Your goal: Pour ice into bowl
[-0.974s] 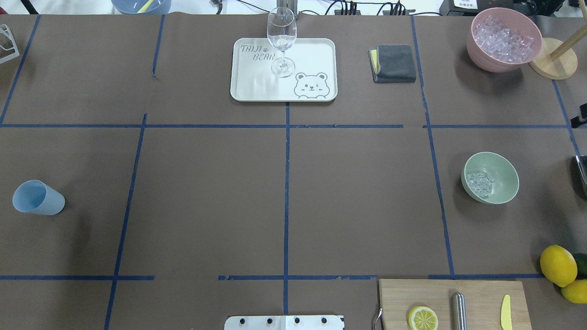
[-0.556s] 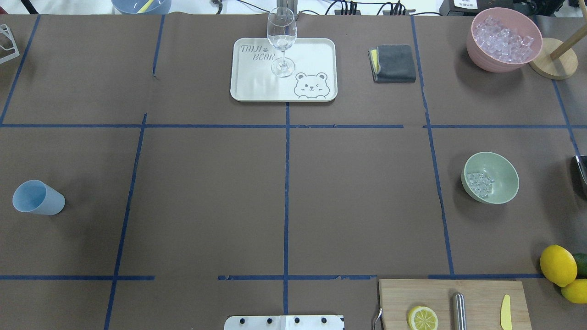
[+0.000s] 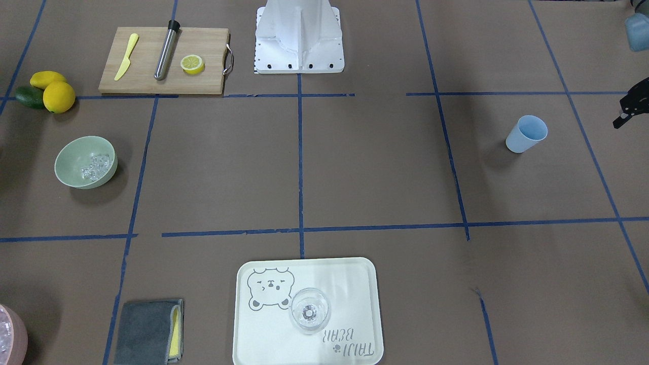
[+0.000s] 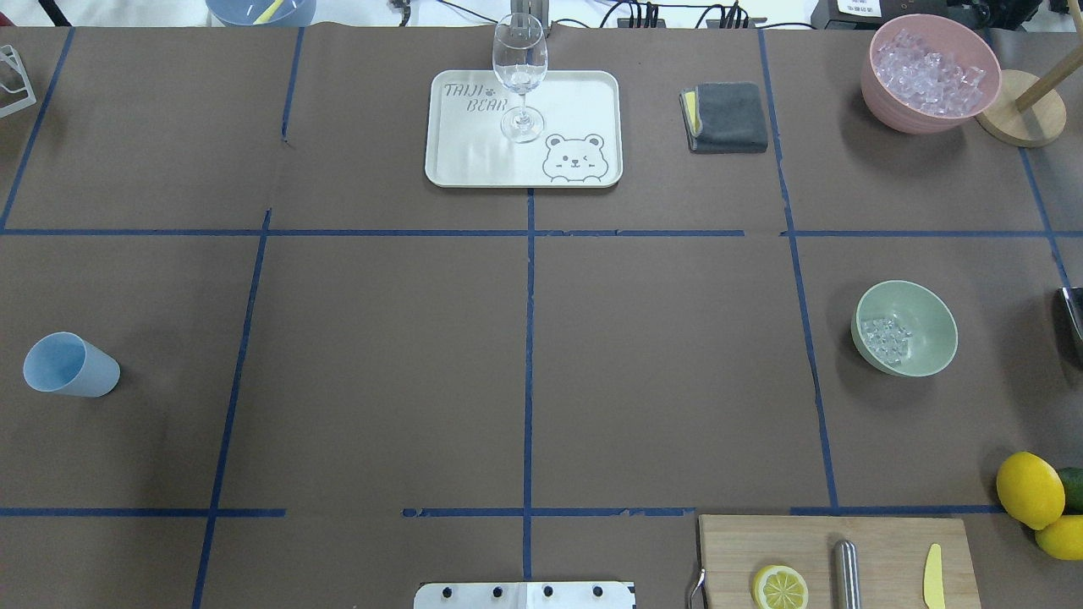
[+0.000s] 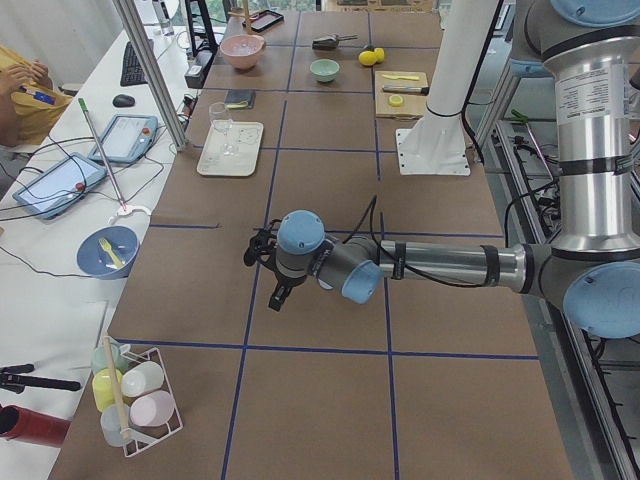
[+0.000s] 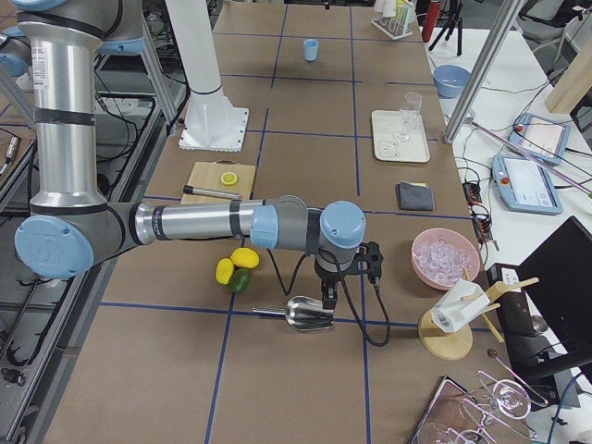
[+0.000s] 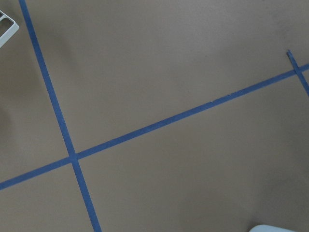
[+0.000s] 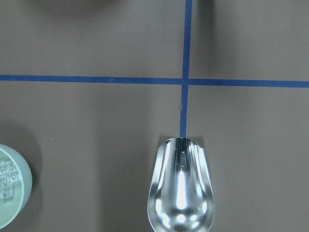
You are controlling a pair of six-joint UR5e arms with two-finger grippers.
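The sage-green bowl (image 4: 924, 321) stands on the right side of the table, also in the front view (image 3: 71, 161) and at the right wrist view's left edge (image 8: 9, 203). A small heap of clear ice (image 4: 884, 337) lies inside it. A silver scoop (image 8: 181, 188) lies to the right of the bowl, empty, and shows at the overhead view's right edge (image 4: 1073, 309). My right gripper (image 6: 344, 277) hovers over the scoop (image 6: 308, 314); it is open. My left gripper (image 5: 265, 272) is near the pale blue cup (image 4: 69, 365); it is open.
A pink bowl of ice (image 4: 931, 72) and a wooden stand (image 4: 1019, 118) are at the far right. A wine glass (image 4: 520, 76) stands on a tray (image 4: 584, 97), next to a grey cloth (image 4: 726, 117). A cutting board (image 4: 888, 541) and lemons (image 4: 1030, 489) are at the near right.
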